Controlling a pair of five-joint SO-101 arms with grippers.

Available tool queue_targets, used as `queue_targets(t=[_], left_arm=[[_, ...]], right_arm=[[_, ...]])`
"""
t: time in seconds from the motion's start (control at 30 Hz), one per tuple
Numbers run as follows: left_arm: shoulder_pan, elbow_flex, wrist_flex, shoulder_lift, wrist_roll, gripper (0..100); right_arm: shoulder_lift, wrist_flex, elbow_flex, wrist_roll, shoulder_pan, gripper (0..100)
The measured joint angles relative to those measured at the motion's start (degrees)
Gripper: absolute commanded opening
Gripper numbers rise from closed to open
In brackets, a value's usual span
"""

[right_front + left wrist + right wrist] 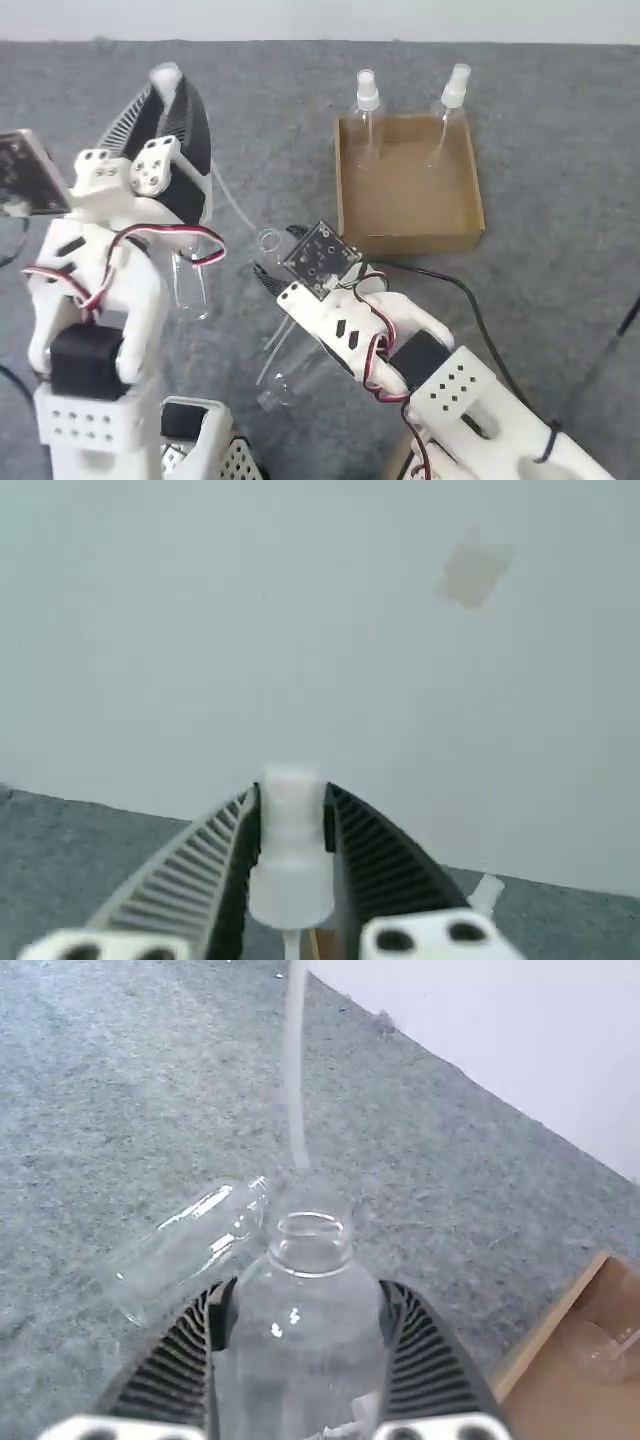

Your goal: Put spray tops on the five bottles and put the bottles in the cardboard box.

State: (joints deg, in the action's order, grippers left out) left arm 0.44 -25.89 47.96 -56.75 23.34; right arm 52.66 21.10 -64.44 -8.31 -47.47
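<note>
Within right pincer (305, 1300): uncapped bottle (300, 1365)

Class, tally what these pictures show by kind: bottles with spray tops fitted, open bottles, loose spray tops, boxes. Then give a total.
Bottles with spray tops fitted: 2, both in the cardboard box
Open bottles: 3, one in the right gripper, two lying on the carpet
Loose spray tops: 3, one in the left gripper, two on the carpet
Cardboard boxes: 1
Total: 9
</note>
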Motion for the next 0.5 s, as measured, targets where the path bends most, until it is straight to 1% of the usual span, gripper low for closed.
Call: queue_targets(t=[0.2,0.37,0.5], left_arm=[[0.18,-4.04,-0.18,-0.09,0.44,1],[3.6,-7.3,-0.18,-0.09,0.53,1],[4.75,-11.08,-0.18,-0.09,0.53,1]], right_arm=[[0.0,0.0,0.0,0.7,0.0,0.6],[0.09,-0.26,-1.41,0.7,0.0,0.6],[0.53,-0.53,-2.02,0.7,0.0,0.6]])
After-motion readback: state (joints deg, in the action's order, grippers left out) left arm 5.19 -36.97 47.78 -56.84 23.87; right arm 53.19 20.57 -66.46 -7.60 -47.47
